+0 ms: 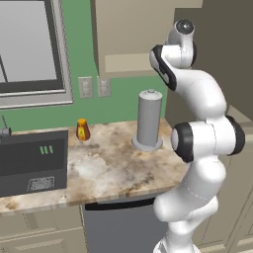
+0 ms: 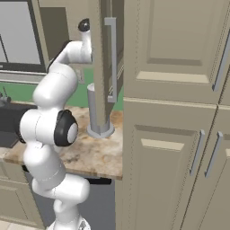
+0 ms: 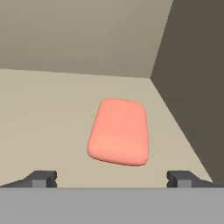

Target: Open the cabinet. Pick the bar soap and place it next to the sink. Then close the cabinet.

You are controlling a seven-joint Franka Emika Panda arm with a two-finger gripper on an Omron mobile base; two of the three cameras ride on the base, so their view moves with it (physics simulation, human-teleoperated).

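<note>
The salmon-pink bar soap (image 3: 118, 131) lies flat on the beige shelf floor (image 3: 39, 113) inside the cabinet (image 1: 123, 34), near its right inner wall. My gripper (image 3: 112, 179) is open, with its two dark fingertips (image 3: 43, 178) spread wide just short of the soap and not touching it. In the right base view the cabinet door (image 2: 104, 67) stands open, seen edge-on, with its long silver bar handle (image 2: 112, 58) facing me. The arm reaches up from the base into the cabinet opening, and its upper link (image 1: 184, 39) rises past the cabinet's lower edge.
A grey cylinder (image 1: 149, 121) stands on the marble counter (image 1: 113, 168) below the cabinet. An amber jar (image 1: 83, 130) sits near the green wall, with a dark sink (image 1: 32, 163) to its left. Tall beige cabinets (image 2: 179, 134) close off the right side.
</note>
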